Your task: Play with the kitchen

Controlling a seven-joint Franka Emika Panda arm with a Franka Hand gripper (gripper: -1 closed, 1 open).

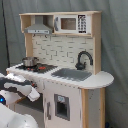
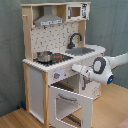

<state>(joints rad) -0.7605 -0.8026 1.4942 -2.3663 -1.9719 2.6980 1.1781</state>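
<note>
We see the kitchen (image 1: pixel 60 65) (image 2: pixel 62 60) filling most of both exterior views, standing upright on a wooden floor (image 2: pixel 112 107) before a grey curtain (image 2: pixel 10 50). It rises well above the tool and sits directly behind it. Our white arm (image 2: pixel 107 65) enters from the second exterior view's right and reaches across the kitchen's front, just below the worktop edge. In the first exterior view the arm (image 1: pixel 17 87) comes in low from the first exterior view's left, against the front panel under the stove.

The oven door (image 2: pixel 70 102) hangs open, swung out below and in front of the tool. The grey hood (image 1: pixel 37 27) (image 2: pixel 49 20) and the microwave (image 1: pixel 72 23) sit high above the tool. The sink (image 1: pixel 71 74) (image 2: pixel 82 50) lies above the tool and farther back, with the black faucet (image 1: pixel 83 59) (image 2: pixel 75 39) behind it. A small metal pot (image 1: pixel 29 61) (image 2: pixel 44 56) rests on the stove, above the tool.

The tool (image 2: pixel 76 68) is at the knob panel, close against the kitchen's front. It is closed, but we cannot tell whether it touches a knob (image 2: pixel 56 75).
</note>
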